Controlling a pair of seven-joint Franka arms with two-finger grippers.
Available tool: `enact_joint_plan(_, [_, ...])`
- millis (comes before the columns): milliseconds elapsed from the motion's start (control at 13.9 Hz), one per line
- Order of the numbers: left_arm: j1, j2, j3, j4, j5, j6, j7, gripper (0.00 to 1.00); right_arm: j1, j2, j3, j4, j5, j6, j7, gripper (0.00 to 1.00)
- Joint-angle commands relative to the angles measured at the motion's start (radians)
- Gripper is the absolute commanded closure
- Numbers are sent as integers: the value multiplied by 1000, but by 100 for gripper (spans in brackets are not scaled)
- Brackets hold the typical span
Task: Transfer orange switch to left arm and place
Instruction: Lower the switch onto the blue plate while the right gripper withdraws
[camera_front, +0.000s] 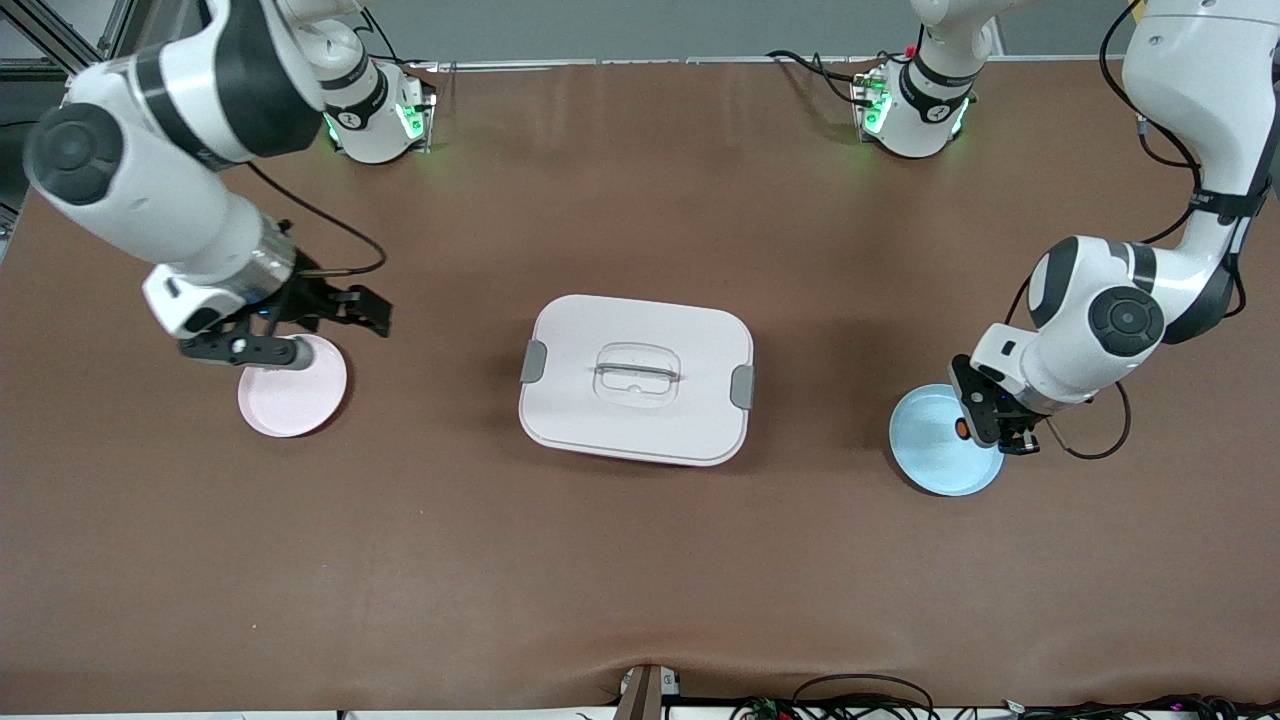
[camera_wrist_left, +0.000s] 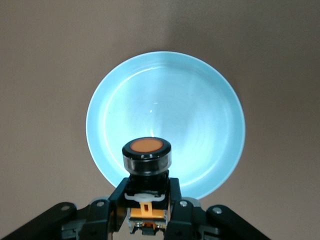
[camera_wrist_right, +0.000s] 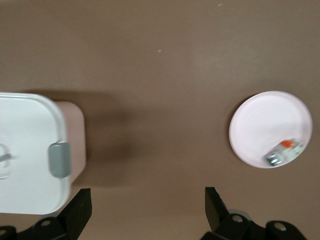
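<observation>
The orange switch (camera_front: 961, 428) is held in my left gripper (camera_front: 974, 424), which is shut on it just above the light blue plate (camera_front: 935, 455) at the left arm's end of the table. In the left wrist view the switch (camera_wrist_left: 147, 154) points its round black-rimmed orange button at the blue plate (camera_wrist_left: 200, 110), with the left gripper (camera_wrist_left: 146, 194) clamped on its body. My right gripper (camera_front: 340, 338) is open and empty, up over the edge of the pink plate (camera_front: 290, 405). The right gripper (camera_wrist_right: 145, 202) looks down on the table, the white box and the pink plate. The white box (camera_front: 600, 425) stands mid-table between the plates.
A small silvery-clear piece with a red bit (camera_wrist_right: 285, 151) lies on the pink plate (camera_wrist_right: 260, 125). The box (camera_wrist_right: 25, 150) with its grey clip (camera_wrist_right: 59, 160) shows in the right wrist view. Brown table cloth lies all round, and cables run along the edge nearest the front camera.
</observation>
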Motion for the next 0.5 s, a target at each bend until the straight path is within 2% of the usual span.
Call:
enact_joint_plan(0, [6, 34, -5, 4, 56, 47, 39, 100, -80, -34, 20, -30, -41, 1, -108, 0])
enact_joint_plan(215, [15, 63, -5, -14, 63, 96, 78, 100, -183, -39, 21, -22, -41, -16, -249, 0])
enact_joint_plan(430, [19, 80, -5, -22, 63, 113, 154, 100, -220, -45, 20, 11, -44, -74, -254, 0])
